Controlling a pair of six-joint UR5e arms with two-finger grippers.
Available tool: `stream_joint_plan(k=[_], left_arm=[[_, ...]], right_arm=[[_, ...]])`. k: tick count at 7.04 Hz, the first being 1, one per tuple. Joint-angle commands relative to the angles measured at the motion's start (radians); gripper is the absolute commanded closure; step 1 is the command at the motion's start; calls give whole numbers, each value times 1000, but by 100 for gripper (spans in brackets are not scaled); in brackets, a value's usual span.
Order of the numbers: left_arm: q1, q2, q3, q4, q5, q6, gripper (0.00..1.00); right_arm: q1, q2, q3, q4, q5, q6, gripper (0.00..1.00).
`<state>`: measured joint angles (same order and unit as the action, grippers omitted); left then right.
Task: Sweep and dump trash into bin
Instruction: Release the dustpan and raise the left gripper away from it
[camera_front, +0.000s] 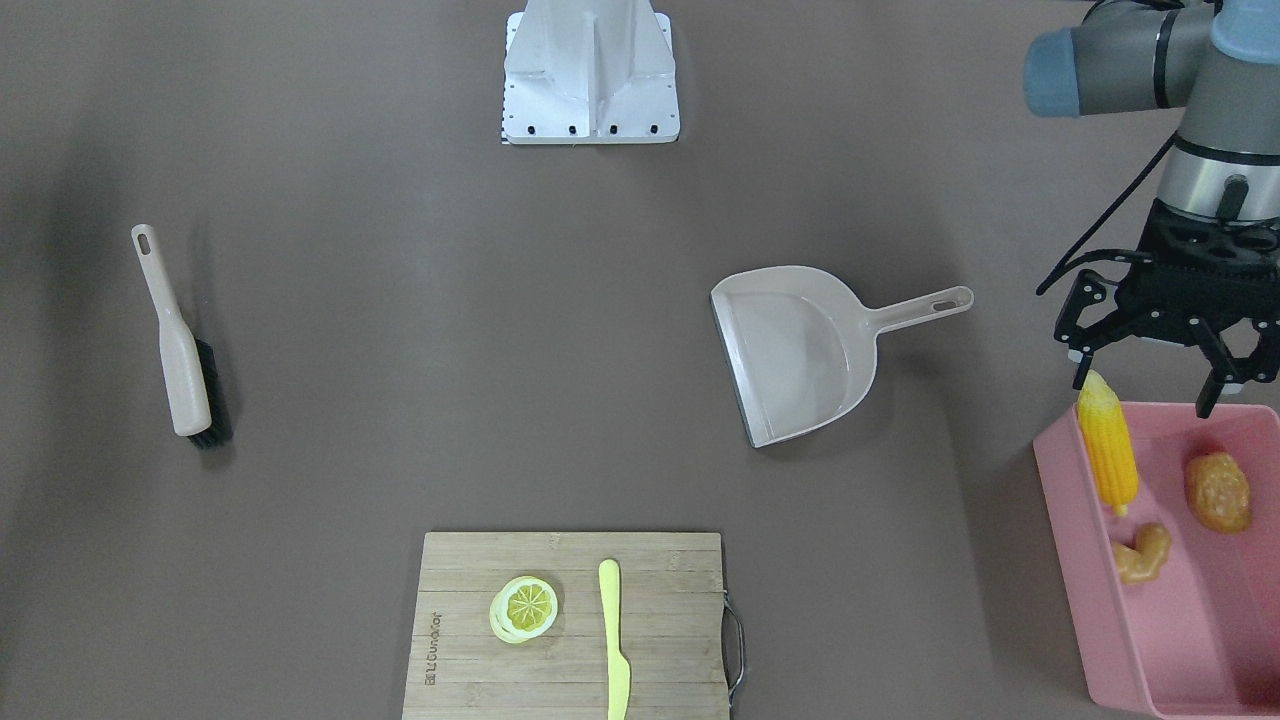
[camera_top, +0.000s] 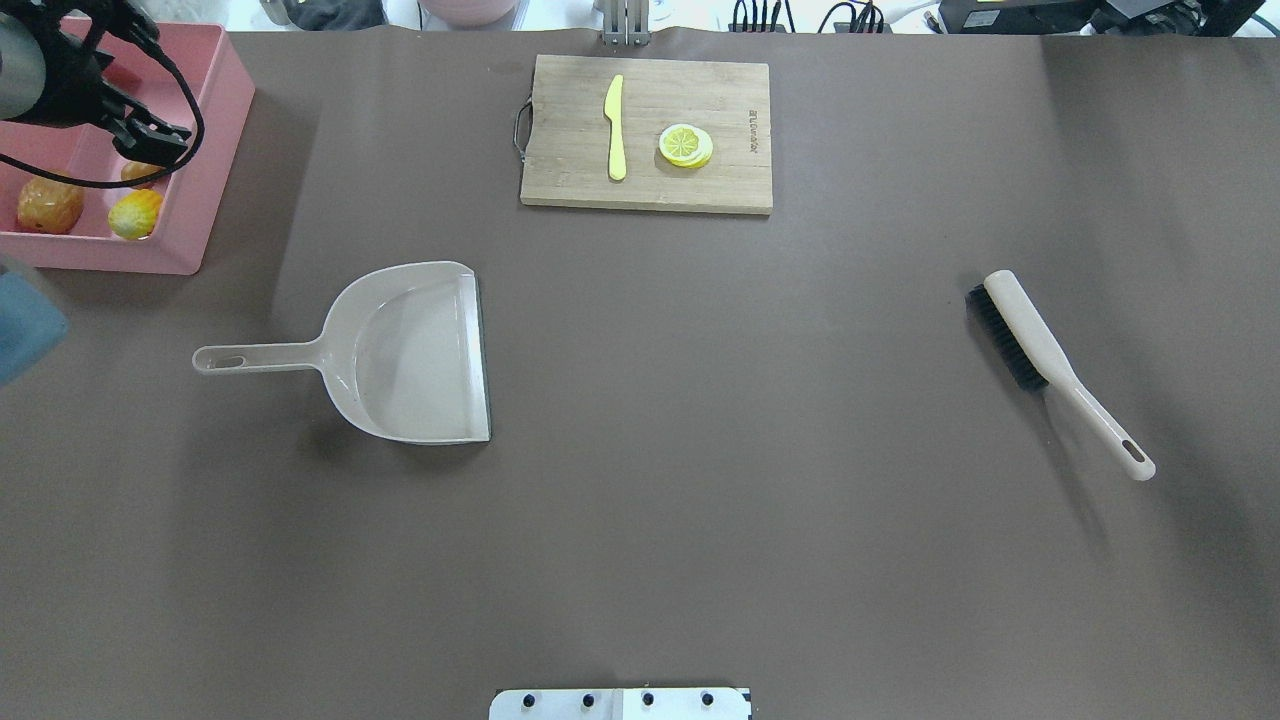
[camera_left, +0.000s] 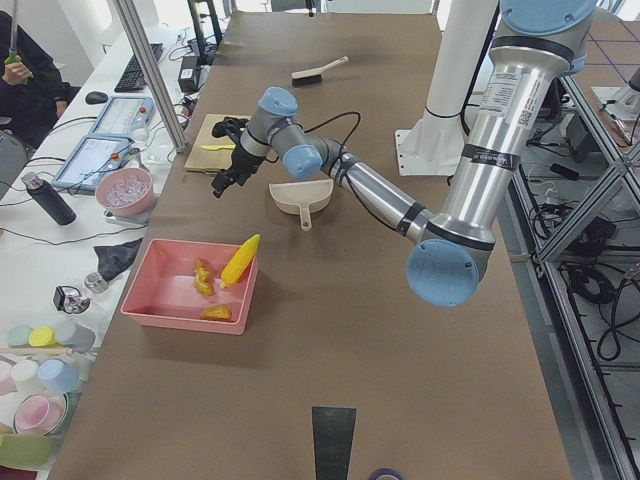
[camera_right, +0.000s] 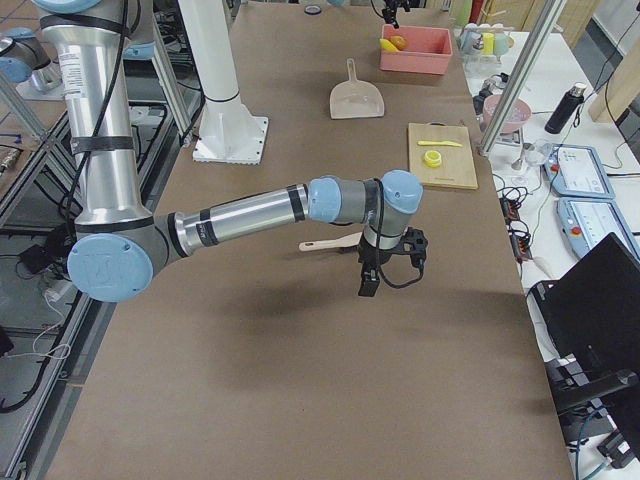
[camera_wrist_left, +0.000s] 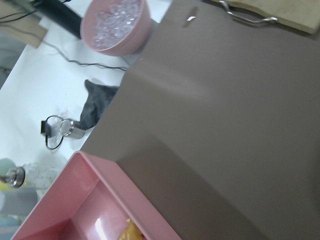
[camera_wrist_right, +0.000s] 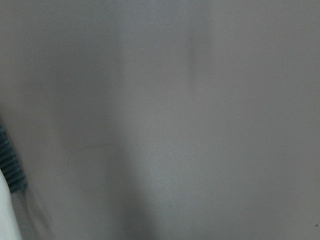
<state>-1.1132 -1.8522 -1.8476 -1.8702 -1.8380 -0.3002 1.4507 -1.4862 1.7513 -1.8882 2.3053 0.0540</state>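
Inside large pink rectangular plastic tub (camera_front: 1075, 570): yellow toy corn cob (camera_front: 1107, 452), tan-brown potato-like lump (camera_front: 1218, 491), knobbly ginger-like root (camera_front: 1142, 553). Left gripper (camera_front: 1145, 390) well above tub's rim, fingers wide, empty. Right gripper (camera_right: 372, 280) far from tub, wide open. Dumping seems finished.

left claw (camera_front: 1145, 393): spread wide, empty, pointing down | right claw (camera_right: 385, 272): pointing down, wide open

corn (camera_front: 1108, 455), lump (camera_front: 1218, 490), root (camera_front: 1142, 553) in bin (camera_front: 1095, 600) | dustpan (camera_front: 800, 355) near bin | brush (camera_front: 185, 370) well apart
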Motion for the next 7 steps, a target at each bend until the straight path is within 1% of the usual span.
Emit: stream_joint_plan(k=[1, 2, 3, 4, 5, 6, 7], left_arm=[[-86, 11, 51, -15, -90, -39, 2], [-121, 33, 83, -62, -102, -25, 2], [-138, 47, 152, -128, -128, -26, 2], [-164, 48, 235, -239, -129, 4, 2], [-177, 50, 325, -365, -123, 79, 2], [-222, 48, 361, -383, -132, 82, 2], [-230, 51, 384, -395, -130, 102, 2]], right_arm=[[54, 3, -53, 33, 0, -58, 0], [71, 3, -88, 75, 2, -60, 0], [73, 1, -132, 122, 2, -59, 0], [76, -2, -178, 182, 5, -56, 0], [83, -5, -194, 210, 6, -54, 0], [98, -8, -196, 210, 14, -54, 0], [111, -12, -196, 210, 19, -55, 0]])
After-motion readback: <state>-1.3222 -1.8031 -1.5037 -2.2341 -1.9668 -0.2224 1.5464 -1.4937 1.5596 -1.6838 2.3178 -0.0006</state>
